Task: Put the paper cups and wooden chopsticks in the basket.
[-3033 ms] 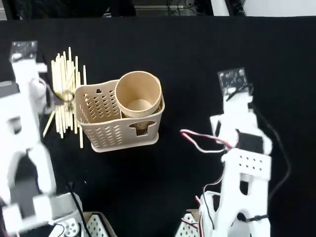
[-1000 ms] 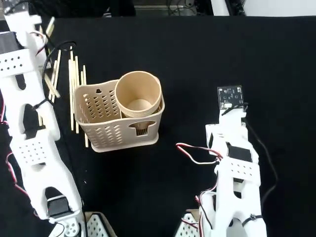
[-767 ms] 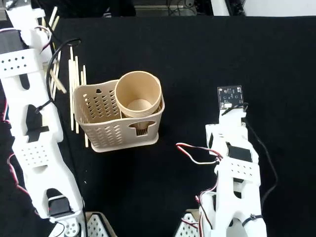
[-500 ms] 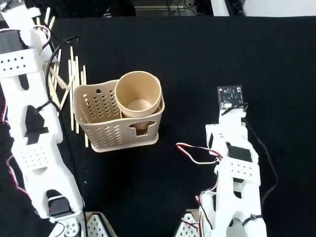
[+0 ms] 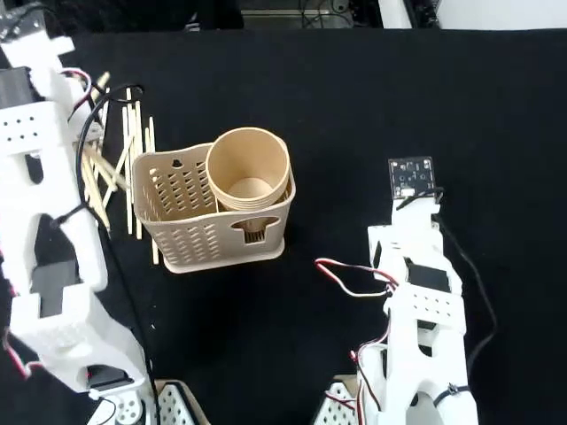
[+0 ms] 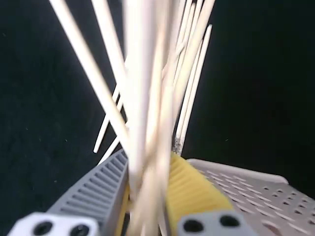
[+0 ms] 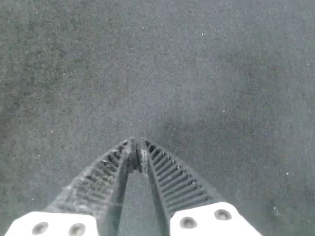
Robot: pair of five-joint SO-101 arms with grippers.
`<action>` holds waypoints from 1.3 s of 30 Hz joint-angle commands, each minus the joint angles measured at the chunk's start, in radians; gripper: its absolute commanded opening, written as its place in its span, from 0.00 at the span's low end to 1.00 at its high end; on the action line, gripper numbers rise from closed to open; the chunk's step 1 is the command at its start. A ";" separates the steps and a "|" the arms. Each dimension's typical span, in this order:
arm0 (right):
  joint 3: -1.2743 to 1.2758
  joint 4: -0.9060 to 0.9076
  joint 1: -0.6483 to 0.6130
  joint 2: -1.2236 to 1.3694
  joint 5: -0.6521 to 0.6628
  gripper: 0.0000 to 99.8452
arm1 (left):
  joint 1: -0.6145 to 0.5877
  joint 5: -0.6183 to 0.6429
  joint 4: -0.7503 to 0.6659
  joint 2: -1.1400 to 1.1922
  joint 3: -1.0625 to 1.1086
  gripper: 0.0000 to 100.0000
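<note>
Chopsticks pinched in left tool, basket with cups beside, right tool pressed together

Chopsticks blurred, tips apparently off-frame

Table: large, flat, covered in matte black cloth across whole high view.
Cloth, close up in right wrist view: fine grain, scattered pale lint specks.
Far table edge: straight, running along top of high view.
Behind edge: dark strip with tangle of cables.
Far right corner: white surface, brightly lit, kind unclear.
Lighting: even across cloth.
</note>
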 commanded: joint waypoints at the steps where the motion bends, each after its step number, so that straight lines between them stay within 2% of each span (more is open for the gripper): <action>1: -0.005 -0.018 -0.015 -0.022 -0.005 0.01 | 0.004 0.008 -0.031 -0.143 -0.033 0.03; 6: -0.005 -0.018 -0.015 -0.022 -0.005 0.01 | 0.007 0.006 -0.066 -0.209 0.015 0.03; 9: -0.005 -0.018 -0.015 -0.022 -0.003 0.01 | 0.008 0.006 -0.157 -0.244 0.099 0.03; 13: -0.005 -0.018 -0.015 -0.022 -0.003 0.01 | 0.010 0.006 -0.345 -0.334 0.328 0.03; 20: -0.005 -0.018 -0.015 -0.022 -0.003 0.01 | 0.010 0.006 -0.721 -0.643 0.831 0.03; 29: -0.005 -0.018 -0.015 -0.022 -0.003 0.01 | 0.010 0.015 -1.062 -1.000 1.234 0.03; 34: -0.005 -0.018 -0.015 -0.022 -0.003 0.01 | 0.012 0.020 -1.148 -1.129 1.328 0.03; 39: -0.004 -0.018 -0.017 -0.022 -0.003 0.01 | 0.033 0.081 -1.165 -1.231 1.300 0.03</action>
